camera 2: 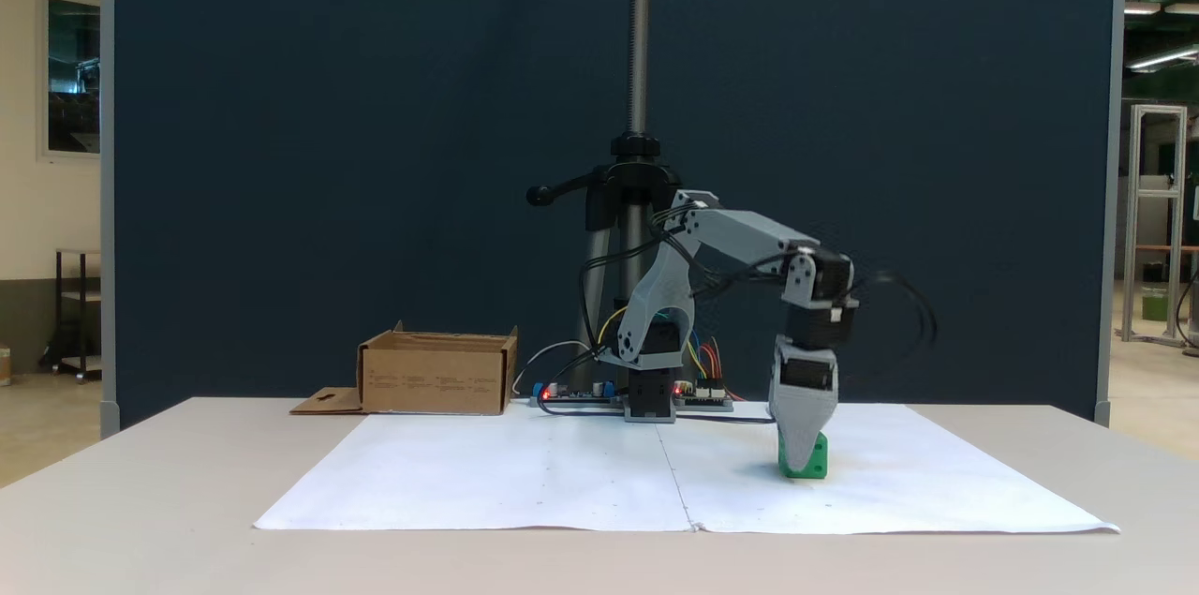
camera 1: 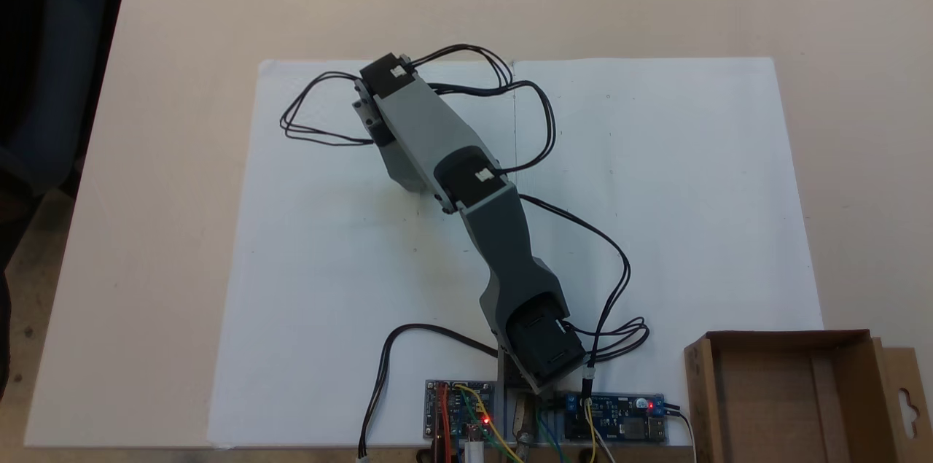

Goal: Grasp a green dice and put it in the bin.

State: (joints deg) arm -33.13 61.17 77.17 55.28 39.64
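Note:
The green dice rests on the white paper, right of the arm's base in a fixed view. My gripper points straight down at it, and a grey finger covers the dice's left part. One jaw hides the other, so open or shut cannot be told. From above, the grey arm reaches to the upper left and hides both gripper and dice. The bin, a brown cardboard box, sits at the bottom right corner from above. From the front the bin stands at the back left, empty as far as I see.
White paper sheets cover the table's middle. Circuit boards with lit LEDs and loose black cables lie by the arm's base. A tripod stands behind the base, before a dark blue partition. The bin's flap sticks out sideways.

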